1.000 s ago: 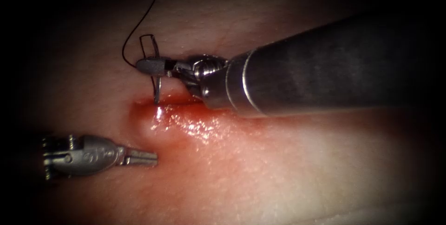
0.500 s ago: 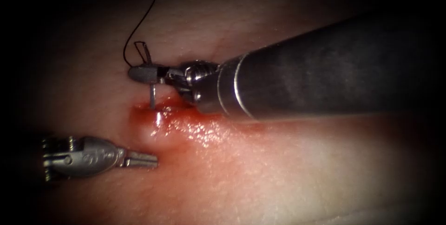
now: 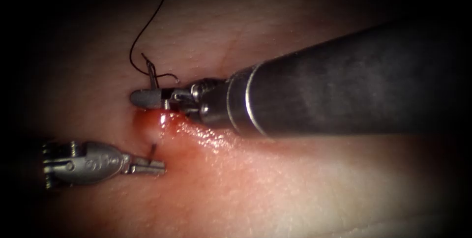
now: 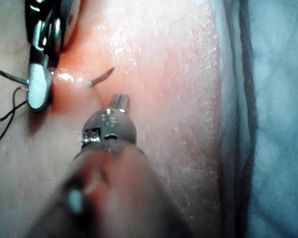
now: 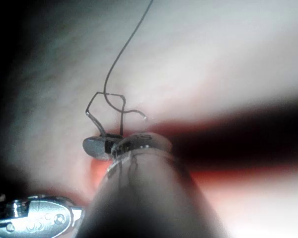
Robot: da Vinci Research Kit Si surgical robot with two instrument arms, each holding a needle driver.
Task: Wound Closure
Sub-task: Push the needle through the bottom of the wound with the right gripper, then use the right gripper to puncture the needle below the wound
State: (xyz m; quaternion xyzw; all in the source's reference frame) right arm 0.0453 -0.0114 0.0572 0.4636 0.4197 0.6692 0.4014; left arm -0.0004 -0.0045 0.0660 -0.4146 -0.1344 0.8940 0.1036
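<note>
Dark grey shaft (image 3: 344, 80), silver wristed fingers (image 3: 147, 168)

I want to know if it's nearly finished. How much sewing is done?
Done: no finished stitches show on the cut. In hand: the right tool grips the needle near its thread end; the needle is in the tissue, its tip poking out by the left tool, which holds nothing. Left: the thread is not through or tied, and the cut is open.
</note>
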